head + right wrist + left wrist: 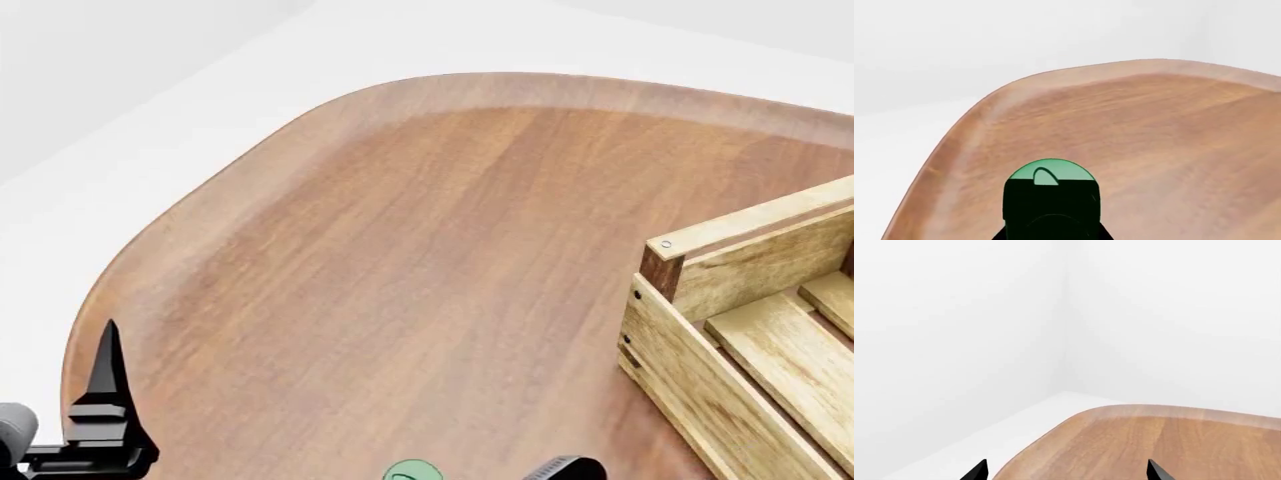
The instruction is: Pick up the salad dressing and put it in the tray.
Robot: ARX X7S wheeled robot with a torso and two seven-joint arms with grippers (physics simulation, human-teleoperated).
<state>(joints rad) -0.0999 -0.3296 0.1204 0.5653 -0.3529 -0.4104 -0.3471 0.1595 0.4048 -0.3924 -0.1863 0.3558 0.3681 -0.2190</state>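
Note:
The salad dressing is a dark bottle with a round green cap, which also shows at the bottom edge of the head view as the salad dressing. It fills the gap of my right gripper, whose black fingers press its two sides, above the wooden table. The tray, a slatted light wooden crate with a dark corner post, stands to the right of it, partly cut off by the frame. My left gripper is open with nothing between its fingers, over the table's left edge.
The round-cornered wooden table stands on a white floor near a white wall corner. A dark part of the right arm shows beside the green cap.

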